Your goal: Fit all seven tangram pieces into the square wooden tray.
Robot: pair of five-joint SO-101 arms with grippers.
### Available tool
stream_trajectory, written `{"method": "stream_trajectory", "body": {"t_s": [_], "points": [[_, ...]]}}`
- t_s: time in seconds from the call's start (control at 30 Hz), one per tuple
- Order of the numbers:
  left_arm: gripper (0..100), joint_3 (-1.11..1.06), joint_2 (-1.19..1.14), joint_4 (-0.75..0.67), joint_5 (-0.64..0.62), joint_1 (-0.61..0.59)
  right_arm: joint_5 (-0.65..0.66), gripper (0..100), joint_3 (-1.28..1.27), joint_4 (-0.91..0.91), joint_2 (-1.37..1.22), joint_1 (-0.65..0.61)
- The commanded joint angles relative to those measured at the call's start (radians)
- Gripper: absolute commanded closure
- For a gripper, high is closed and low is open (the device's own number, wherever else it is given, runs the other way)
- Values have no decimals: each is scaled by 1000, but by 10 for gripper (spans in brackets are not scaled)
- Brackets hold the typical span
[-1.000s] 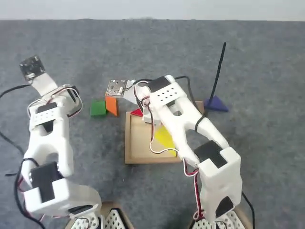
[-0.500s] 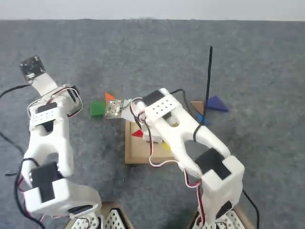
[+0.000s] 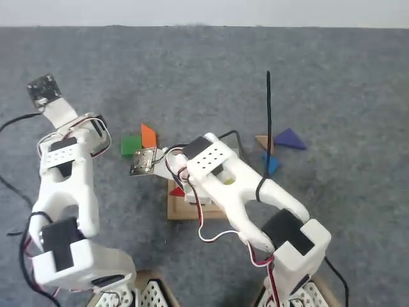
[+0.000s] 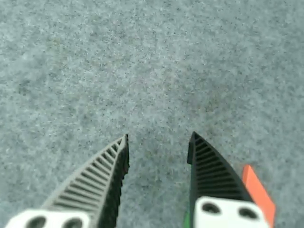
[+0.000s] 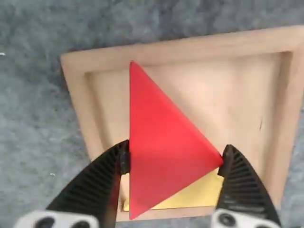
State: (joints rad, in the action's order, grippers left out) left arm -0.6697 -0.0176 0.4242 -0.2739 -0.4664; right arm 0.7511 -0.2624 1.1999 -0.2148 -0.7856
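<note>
My right gripper (image 5: pixel 173 154) is shut on a red triangle (image 5: pixel 161 166), its fingers pressing on two sides of it. The triangle hangs over the left part of the square wooden tray (image 5: pixel 73 95), and a yellow piece (image 5: pixel 190 198) lies in the tray beneath it. From above, the red triangle (image 3: pixel 177 190) peeks out under the right arm, which covers most of the tray (image 3: pixel 172 210). My left gripper (image 4: pixel 159 140) is open over bare carpet, with an orange piece (image 4: pixel 259 192) just beside one finger.
A green square (image 3: pixel 131 145) and the orange piece (image 3: pixel 148 135) lie left of the tray's far corner. On the right are a purple triangle (image 3: pixel 289 139), a blue piece (image 3: pixel 271 164) and a tan piece (image 3: pixel 262 140). A black rod (image 3: pixel 268 109) stands up from the right arm.
My right arm has carried the red triangle from the tray's far edge toward its near left corner. The black rod shifted left with it. The left arm has stayed put.
</note>
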Motion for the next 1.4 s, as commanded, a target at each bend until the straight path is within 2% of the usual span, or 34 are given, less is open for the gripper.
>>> {"method": "stream_trajectory", "body": {"t_s": [0.0,0.8,1.0,1.37], "points": [[801,54,9,8,-14,8,-21,794,-3,-8,56,-12],[801,54,9,5,-14,8,26,787,-8,76,48,-38],[801,54,9,5,-14,8,21,689,-5,84,58,-33],[801,54,9,3,-14,8,-28,686,26,84,61,-33]]}}
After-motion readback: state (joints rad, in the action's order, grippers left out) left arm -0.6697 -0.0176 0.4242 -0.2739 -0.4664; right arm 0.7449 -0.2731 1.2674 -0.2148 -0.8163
